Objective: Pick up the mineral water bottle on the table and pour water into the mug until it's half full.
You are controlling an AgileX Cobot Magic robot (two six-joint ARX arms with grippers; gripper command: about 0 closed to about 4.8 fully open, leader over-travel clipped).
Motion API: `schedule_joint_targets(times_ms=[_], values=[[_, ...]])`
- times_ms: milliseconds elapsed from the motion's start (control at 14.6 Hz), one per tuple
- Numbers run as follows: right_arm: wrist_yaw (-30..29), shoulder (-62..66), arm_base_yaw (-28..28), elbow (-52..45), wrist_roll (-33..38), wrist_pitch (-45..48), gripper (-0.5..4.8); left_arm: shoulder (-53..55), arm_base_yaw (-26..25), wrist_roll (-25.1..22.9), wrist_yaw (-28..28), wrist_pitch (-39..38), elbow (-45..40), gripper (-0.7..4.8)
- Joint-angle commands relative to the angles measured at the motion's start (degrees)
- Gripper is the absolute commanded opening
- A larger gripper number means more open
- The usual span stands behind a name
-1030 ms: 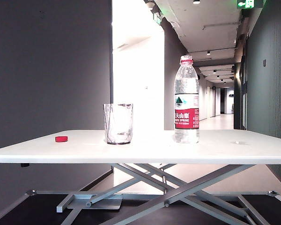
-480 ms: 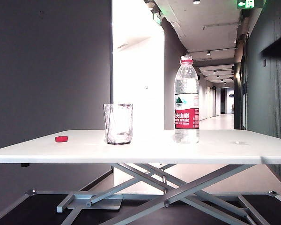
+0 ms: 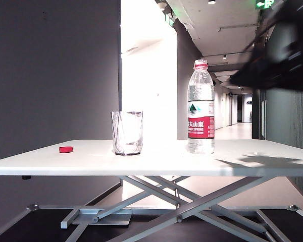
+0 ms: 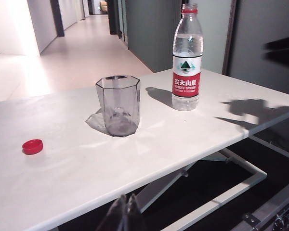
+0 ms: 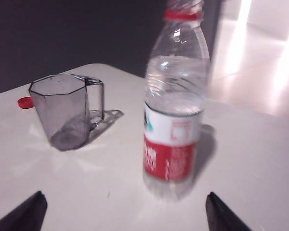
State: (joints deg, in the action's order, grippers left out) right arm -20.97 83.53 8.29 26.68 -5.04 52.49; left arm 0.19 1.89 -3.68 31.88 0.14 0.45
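Since the earlier frame both arms had moved, the right one further: absent from the exterior view then, it now showed as a dark blur at upper right, throwing a shadow on the right of the table (image 3: 156, 157). Bottle, mug and cap had not shifted.

Left gripper (image 4: 126, 211) sat nearest, off the table's near edge, well apart from everything; its fingers lay close together, nothing between them.

Right gripper (image 5: 123, 211) faced the bottle (image 5: 176, 103) from near, fingertips (image 5: 24, 211) spread wide, level with its upper part, touching nothing, holding nothing.

Cap (image 3: 66, 149) lay far left on the table. Mug (image 3: 127, 133) stood upright left of centre, apparently empty. Bottle (image 3: 201, 107) stood upright right of centre, uncapped, water (image 5: 176, 79) reaching to about its shoulder. Mug and bottle were near, not touching.

Risks, as judged:
- Arm arriving fast; a fingertip clipping the tall open bottle could topple it and spill water.
- Squeezing the thin plastic hard could push water out of the open neck.
- A low grip might let the bottle swing when tilted, missing the mug or knocking it.
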Motion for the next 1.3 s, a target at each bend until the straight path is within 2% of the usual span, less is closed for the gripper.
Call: schedule_joint_targets(times_ms=[69,275,549,961,1304], values=[[-6.1,9.4,-1.1,7.3,-0.1,1.8,4.79,0.0,0.0,-0.8,-1.2,0.1,0.1,-0.05],[-9.3,19.6,-1.6,16.4,-0.1,1.8,4.79,0.0,0.0,-0.8,-1.2,-1.4,0.1,-0.05],[-12.6,27.2,-2.3,24.7,0.5,1.8,4.79,0.0,0.0,-0.8,-1.2,-2.7,0.1,-0.05],[-12.6,32.0,-2.7,32.3,0.7,1.5,4.79,0.0,0.0,-0.8,-1.2,-4.4,0.1,-0.05],[-15.2,35.0,-2.6,37.0,0.8,-0.2,4.79,0.0,0.0,-0.8,-1.2,-4.4,0.1,-0.05]])
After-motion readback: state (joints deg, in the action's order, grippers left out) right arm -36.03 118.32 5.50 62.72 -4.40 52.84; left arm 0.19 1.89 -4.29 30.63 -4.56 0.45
